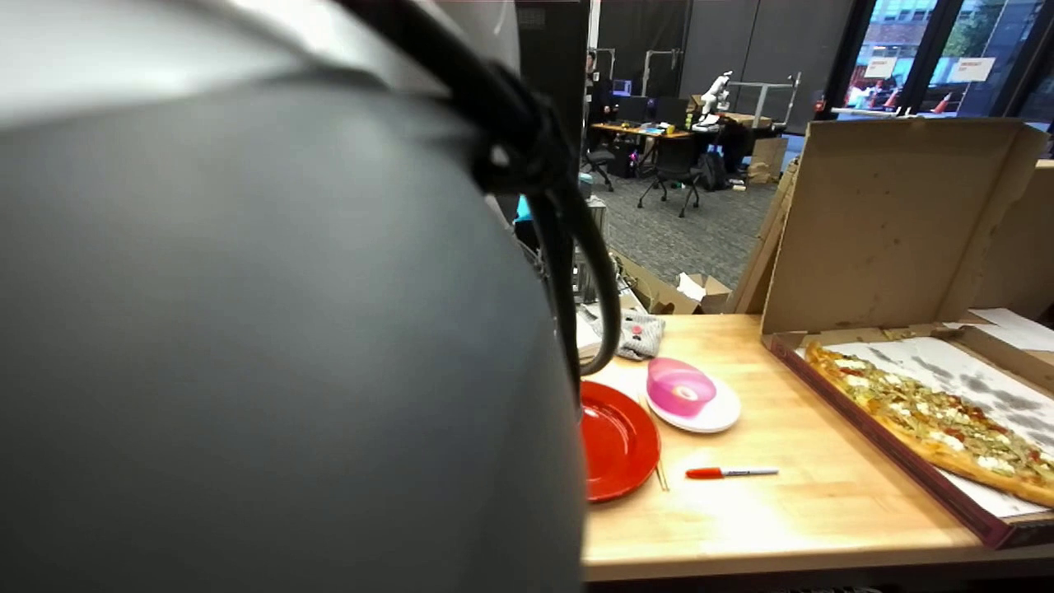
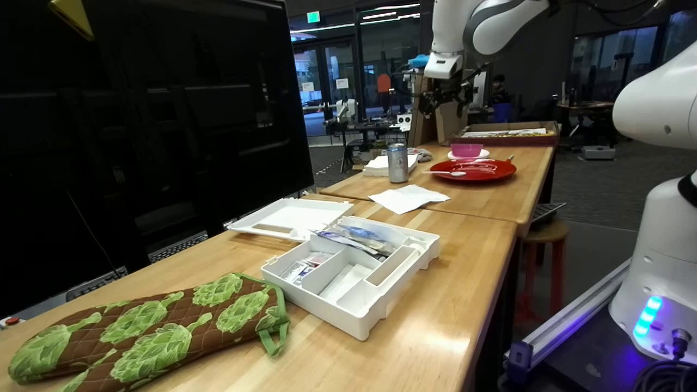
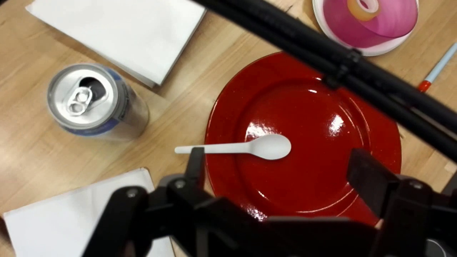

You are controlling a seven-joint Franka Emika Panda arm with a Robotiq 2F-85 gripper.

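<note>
my fingers (image 3: pixel 371 180) hang parted and empty high above the plate (image 3: pixel 307 185) and spoon (image 3: pixel 266 146); i judge this approach, contact calling for careful lowering.

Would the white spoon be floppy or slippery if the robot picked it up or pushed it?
The white spoon looks like plastic, so it's probably light and fairly stiff. Its handle pokes past the edge of the red plate, so pressing there might tip it. The red plate is shiny, so the spoon could slide.
</note>
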